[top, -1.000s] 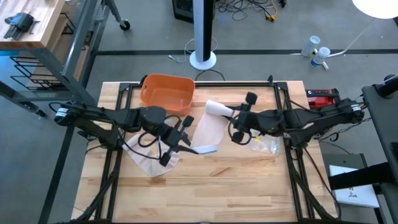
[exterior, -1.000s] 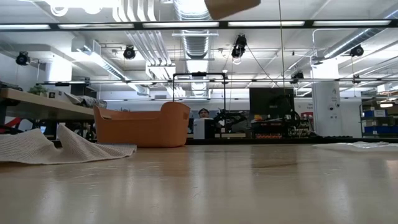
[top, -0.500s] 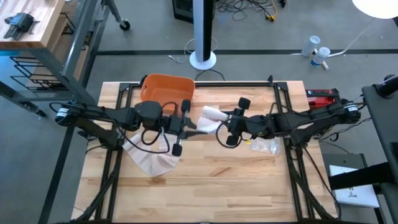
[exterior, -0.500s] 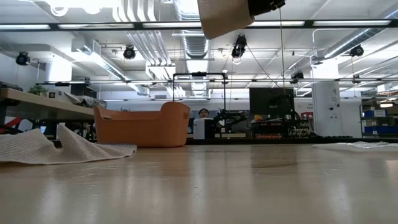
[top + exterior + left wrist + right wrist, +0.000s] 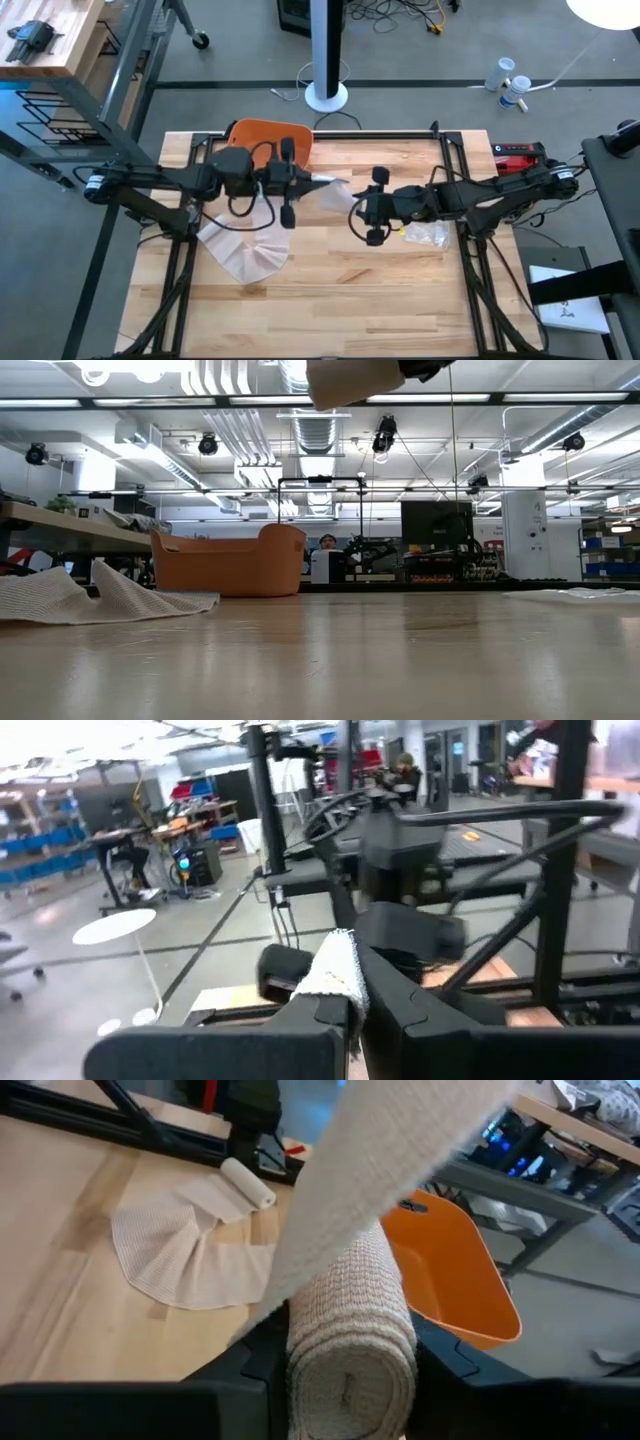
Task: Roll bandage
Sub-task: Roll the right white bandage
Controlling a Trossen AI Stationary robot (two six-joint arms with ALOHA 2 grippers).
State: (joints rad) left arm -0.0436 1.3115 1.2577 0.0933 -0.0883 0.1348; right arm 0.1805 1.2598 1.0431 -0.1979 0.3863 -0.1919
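A beige woven bandage [image 5: 335, 191] is held in the air between my two grippers over the table's far middle. My left gripper [image 5: 310, 180] is shut on its loose end [image 5: 335, 970]. My right gripper [image 5: 352, 203] is shut on its rolled part [image 5: 350, 1345], which also shows at the top of the low view as a roll [image 5: 355, 380]. A short strip [image 5: 400, 1160] runs from the roll to the left gripper. A second bandage [image 5: 245, 250] lies fanned out flat on the table's left, its small rolled end [image 5: 246, 1184] on the wood. My left gripper pinches the bandage's loose end [image 5: 338, 982] between its two fingers, coming level from the table's left. The end stands out past the fingertips, lifted clear of the table. My right gripper pinches the roll [image 5: 352, 1365] between its two fingers, one on each side of it. The fingers come level from the table's right. The roll is lifted clear, and the strip leaves it toward the left gripper.
An orange bin [image 5: 262, 142] stands at the far left, just behind the left gripper. A clear plastic bag [image 5: 426, 235] lies right of centre. The table's near half is mostly bare wood [image 5: 360, 300].
My left gripper has gone toward the table's far edge and turned from slanting to level, keeping the bandage end. My right gripper has gone toward the left with the roll. The strip between them, wide and hanging before, is now short.
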